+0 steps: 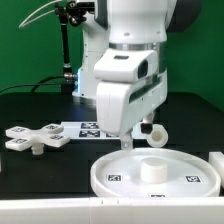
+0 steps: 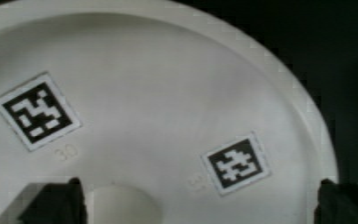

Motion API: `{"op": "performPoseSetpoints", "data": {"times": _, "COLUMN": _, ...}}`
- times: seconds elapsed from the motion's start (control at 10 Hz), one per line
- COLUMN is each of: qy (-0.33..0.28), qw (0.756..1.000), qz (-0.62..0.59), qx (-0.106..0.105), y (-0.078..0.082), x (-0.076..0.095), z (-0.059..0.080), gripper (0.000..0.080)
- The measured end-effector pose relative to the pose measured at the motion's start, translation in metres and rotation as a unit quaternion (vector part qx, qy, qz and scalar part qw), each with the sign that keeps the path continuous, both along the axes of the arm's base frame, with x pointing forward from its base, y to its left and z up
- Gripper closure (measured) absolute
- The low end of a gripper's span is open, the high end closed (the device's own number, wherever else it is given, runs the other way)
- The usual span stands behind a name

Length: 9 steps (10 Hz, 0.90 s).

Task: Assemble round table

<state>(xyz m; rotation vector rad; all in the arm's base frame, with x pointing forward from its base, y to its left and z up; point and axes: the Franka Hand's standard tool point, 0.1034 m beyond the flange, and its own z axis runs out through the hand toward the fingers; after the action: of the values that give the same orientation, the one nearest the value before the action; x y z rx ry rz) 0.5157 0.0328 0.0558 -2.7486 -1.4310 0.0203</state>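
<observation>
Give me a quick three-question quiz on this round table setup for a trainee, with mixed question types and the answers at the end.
1. True or false: the cross-shaped piece lies on top of the round disc.
2. What does the gripper hang over? A) the marker board B) the round disc C) the cross-shaped piece
3. How many square tags on the disc does the wrist view show?

Key: 1. False, it lies on the table, off to the exterior view's left of the disc. 2. B. 3. Two.
</observation>
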Motion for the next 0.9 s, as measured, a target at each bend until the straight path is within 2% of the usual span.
{"op": "performPoseSetpoints", "data": {"times": 0.3, "qy": 0.005, "qw": 1.0, "qz": -0.009, "qx": 0.0, "y": 0.001, "x": -0.002, "z": -0.001, "gripper": 0.0151}}
{"op": "performPoseSetpoints", "data": {"times": 0.6, "qy": 0.011, "qw": 0.992, "qz": -0.129, "qx": -0.003, "y": 0.001, "x": -0.005, "z": -0.003, "gripper": 0.0151}}
{"op": "performPoseSetpoints", "data": {"times": 0.8, "qy": 0.018, "qw": 0.962, "qz": -0.272, "qx": -0.007, "y": 0.009, "x": -0.017, "z": -0.003, "gripper": 0.0151}}
{"op": "performPoseSetpoints", "data": {"times": 0.9, "qy": 0.023, "qw": 0.954, "qz": -0.298, "qx": -0.009, "y": 0.013, "x": -0.02, "z": -0.005, "gripper": 0.0151}}
